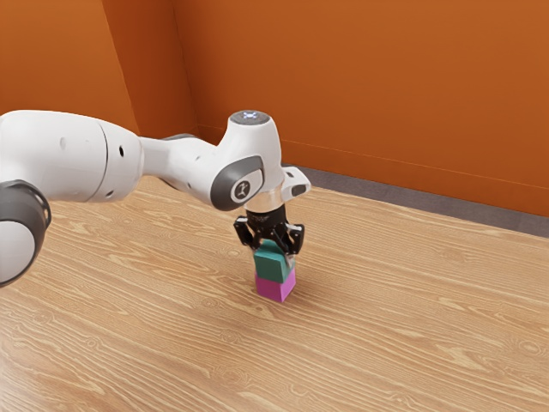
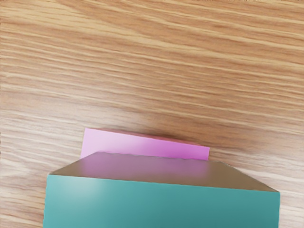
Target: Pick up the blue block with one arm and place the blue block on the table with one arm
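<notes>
Two blocks, one over the other. The upper, the blue block (image 1: 273, 267), reads teal: smooth, flat-faced, straight-edged. Wrist view: broad teal face with soft sheen; the adjoining face is brownish, with a pinkish tint in it. Lower one, the pink block (image 1: 272, 290): magenta, smooth, on the table (image 1: 395, 318). Its rim shows past the blue block's edge in the wrist view, slightly askew to it. Whether the two blocks touch: cannot tell.

Claw (image 1: 274, 254): black, jointed, pointing down. Fingers parted by about the blue block's width, one against each of two opposite sides; blue block held between them, directly over the pink block.

Table: pale tan wood, wavy dark grain, light sheen. Arm (image 1: 193, 172): glossy white rounded shells, dark grey caps at the joints. Behind the table, a flat orange wall (image 1: 369, 94) with a grey strip (image 1: 412, 201) along its foot.
</notes>
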Motion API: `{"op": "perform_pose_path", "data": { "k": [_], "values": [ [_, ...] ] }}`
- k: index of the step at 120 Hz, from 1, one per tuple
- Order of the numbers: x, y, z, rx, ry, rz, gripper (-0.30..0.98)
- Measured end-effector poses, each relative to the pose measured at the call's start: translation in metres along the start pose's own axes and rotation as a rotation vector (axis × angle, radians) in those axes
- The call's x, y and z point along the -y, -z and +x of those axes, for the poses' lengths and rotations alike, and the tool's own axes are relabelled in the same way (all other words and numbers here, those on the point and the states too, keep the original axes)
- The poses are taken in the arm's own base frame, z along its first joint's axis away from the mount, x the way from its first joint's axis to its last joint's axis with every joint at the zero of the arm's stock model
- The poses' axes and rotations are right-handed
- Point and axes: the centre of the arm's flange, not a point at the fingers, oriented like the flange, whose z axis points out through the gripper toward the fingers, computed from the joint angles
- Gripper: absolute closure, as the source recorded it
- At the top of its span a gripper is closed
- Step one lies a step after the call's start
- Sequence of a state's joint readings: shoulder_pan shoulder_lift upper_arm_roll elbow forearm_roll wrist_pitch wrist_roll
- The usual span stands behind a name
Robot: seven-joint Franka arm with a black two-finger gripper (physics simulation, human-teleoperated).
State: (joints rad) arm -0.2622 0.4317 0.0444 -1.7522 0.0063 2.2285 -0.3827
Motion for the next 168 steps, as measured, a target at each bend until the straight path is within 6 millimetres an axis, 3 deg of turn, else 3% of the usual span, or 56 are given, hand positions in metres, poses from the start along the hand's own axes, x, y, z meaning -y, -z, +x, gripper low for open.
{"op": "perform_pose_path", "data": {
  "k": [10, 30, 46, 56, 80, 100, 114, 143, 168],
  "values": [
    [0.0, 0.003, 0.0, -0.006, 0.002, 0.002, 0.36],
    [0.0, 0.043, 0.003, -0.069, -0.005, 0.003, 0.37],
    [-0.007, 0.066, 0.027, -0.127, -0.015, 0.009, 0.37],
    [-0.014, 0.056, 0.045, -0.134, -0.024, 0.016, 0.37],
    [-0.019, -0.003, 0.084, -0.108, -0.034, 0.022, 0.38],
    [-0.02, -0.037, 0.089, -0.07, -0.05, 0.024, 0.38],
    [-0.02, -0.042, 0.089, -0.061, -0.062, 0.023, 0.38],
    [-0.021, -0.043, 0.088, -0.048, -0.075, -0.011, 0.16],
    [-0.022, -0.034, 0.088, -0.056, -0.099, -0.018, 0.07]
  ]
}}
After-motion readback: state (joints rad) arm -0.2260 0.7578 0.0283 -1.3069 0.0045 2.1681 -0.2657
